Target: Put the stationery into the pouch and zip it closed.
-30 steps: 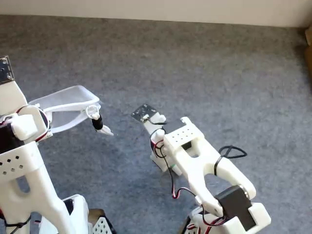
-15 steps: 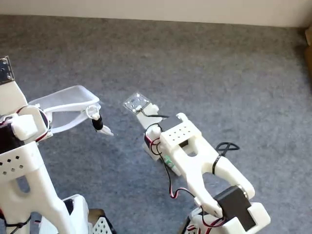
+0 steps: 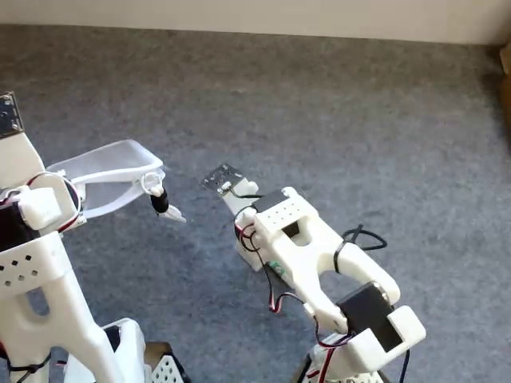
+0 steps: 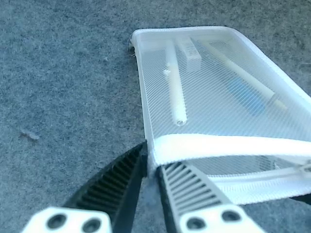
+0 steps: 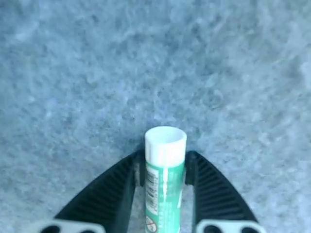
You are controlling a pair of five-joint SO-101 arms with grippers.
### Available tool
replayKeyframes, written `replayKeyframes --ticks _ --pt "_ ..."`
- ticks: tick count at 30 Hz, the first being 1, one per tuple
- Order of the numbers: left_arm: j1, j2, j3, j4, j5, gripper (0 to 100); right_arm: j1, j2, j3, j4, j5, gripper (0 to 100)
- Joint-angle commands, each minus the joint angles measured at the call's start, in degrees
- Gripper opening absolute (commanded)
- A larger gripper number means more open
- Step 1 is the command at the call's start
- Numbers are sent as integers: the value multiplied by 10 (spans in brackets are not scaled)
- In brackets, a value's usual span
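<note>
The left end effector [image 4: 151, 164] pinches the mesh pouch [image 4: 214, 82] by its rim; the right end effector [image 5: 165, 165] is closing on a glue stick [image 5: 165, 141], well apart. I fear the limp mouth sags, so the stick may miss

One mesh pouch [image 4: 218, 145], at least four items [image 4: 175, 82] inside, one glue stick [image 5: 164, 165]

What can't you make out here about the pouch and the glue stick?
Inside the pouch: left wrist view, the mesh blurs things; pale sticks and something blue.
The pouch's zip end: left wrist view, cut off by the edge.
The glue stick, lower part: right wrist view, cut off by the edge.
The pouch's held corner: high view, covered by the left arm.
</note>
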Motion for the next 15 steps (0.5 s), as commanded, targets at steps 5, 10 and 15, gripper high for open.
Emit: replayKeyframes --ticks 5,10,15 --pt "-7 -2 -2 -10 4 11 -7 -6 -23 32 -4 10" --pt "-7 -2 -2 -10 4 11 -6 -6 -101 113 -5 8" --pt "-7 -2 -2 -11 4 11 -7 -6 -170 190 -6 8"
